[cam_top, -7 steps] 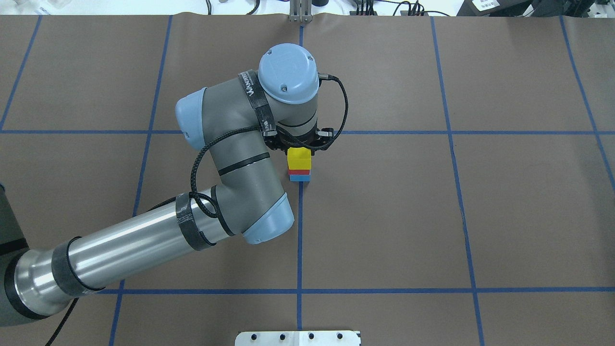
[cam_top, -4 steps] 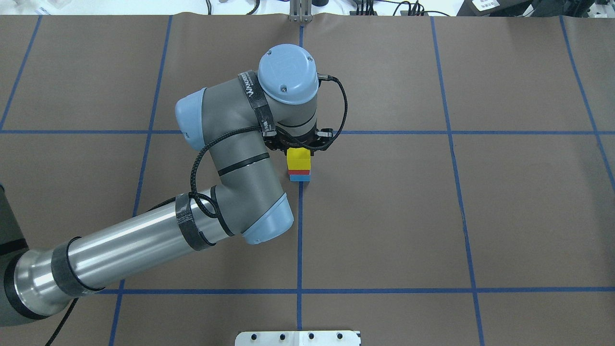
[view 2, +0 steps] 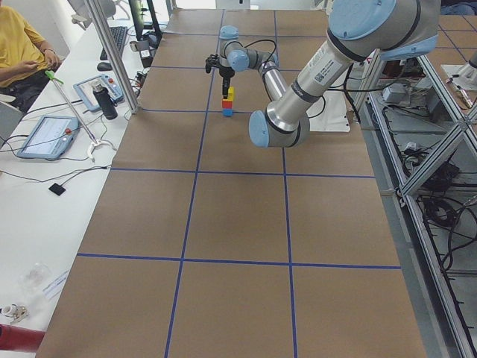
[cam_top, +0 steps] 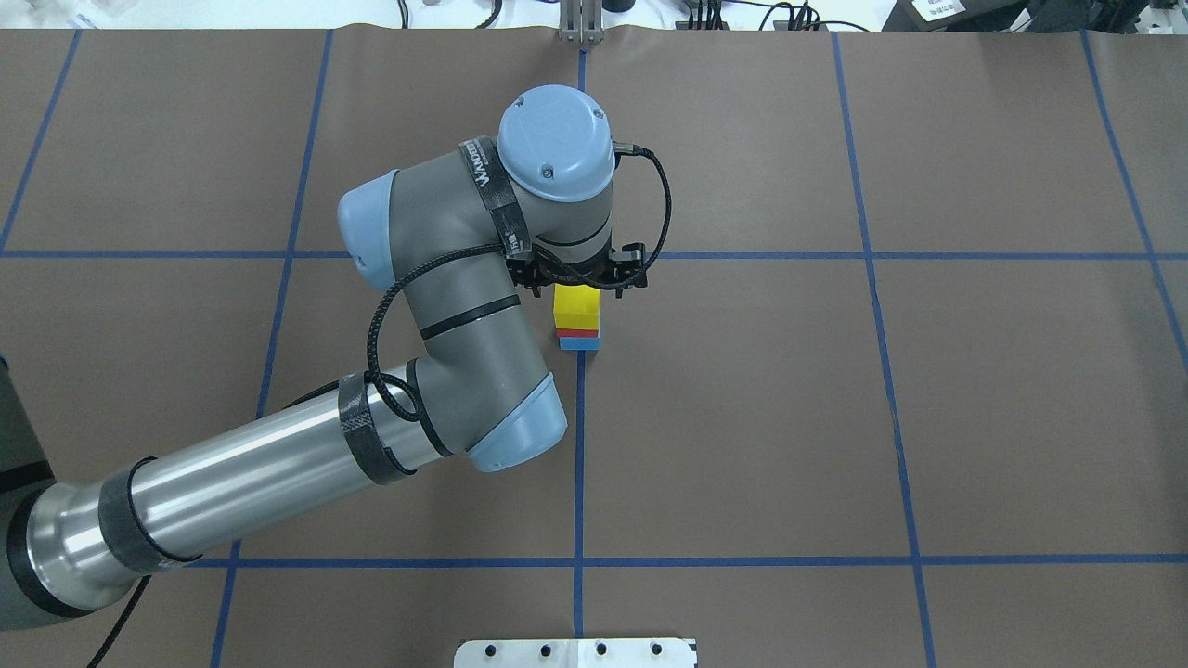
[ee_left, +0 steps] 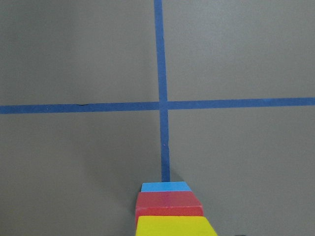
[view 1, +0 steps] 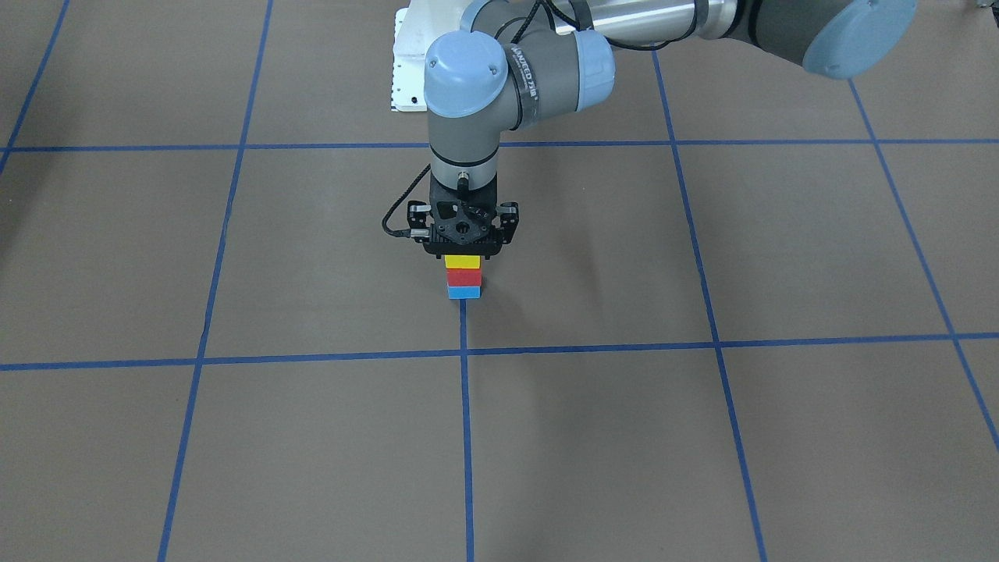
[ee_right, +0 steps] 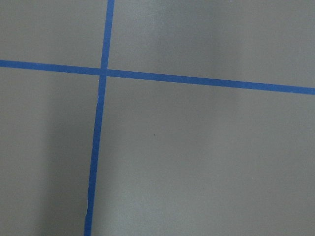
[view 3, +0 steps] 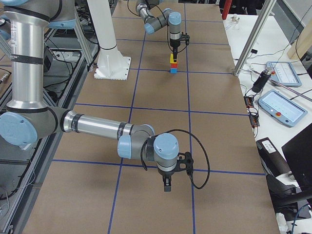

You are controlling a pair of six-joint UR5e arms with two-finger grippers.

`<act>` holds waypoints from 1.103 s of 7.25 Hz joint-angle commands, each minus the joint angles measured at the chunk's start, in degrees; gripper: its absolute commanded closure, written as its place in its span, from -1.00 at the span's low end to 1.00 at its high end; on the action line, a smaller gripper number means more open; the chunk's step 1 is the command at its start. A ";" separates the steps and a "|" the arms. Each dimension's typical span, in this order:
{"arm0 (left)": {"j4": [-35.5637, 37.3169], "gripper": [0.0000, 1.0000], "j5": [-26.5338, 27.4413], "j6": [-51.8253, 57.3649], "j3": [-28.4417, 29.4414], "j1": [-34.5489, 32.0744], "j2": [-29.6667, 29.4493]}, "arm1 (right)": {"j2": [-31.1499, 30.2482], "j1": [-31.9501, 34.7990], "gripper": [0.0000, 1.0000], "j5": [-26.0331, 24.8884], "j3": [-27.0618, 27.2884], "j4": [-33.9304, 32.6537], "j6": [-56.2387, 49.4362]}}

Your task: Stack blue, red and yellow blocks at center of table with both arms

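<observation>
A stack stands at the table's center: blue block [cam_top: 579,343] at the bottom, red block [cam_top: 578,331] on it, yellow block [cam_top: 577,304] on top. It also shows in the front view, with the yellow block [view 1: 462,261] uppermost, and in the left wrist view [ee_left: 169,204]. My left gripper [view 1: 463,251] points straight down over the yellow block, with its jaws spread open at the block's sides. My right gripper [view 3: 167,186] hangs low over bare table far from the stack. It shows only in the exterior right view, so I cannot tell if it is open or shut.
The brown table cover has blue tape grid lines. A white robot base plate [cam_top: 575,652] sits at the near edge. A side bench with tablets [view 3: 279,105] and a seated person [view 2: 19,45] lies beyond the far edge.
The left gripper's jaws have spread apart around the yellow block. The stack has not moved.
</observation>
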 commanded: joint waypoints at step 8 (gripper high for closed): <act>29.67 -1.00 -10.35 41.84 -35.19 -25.96 20.27 | -0.18 0.04 -0.99 -0.21 -0.43 0.00 -0.88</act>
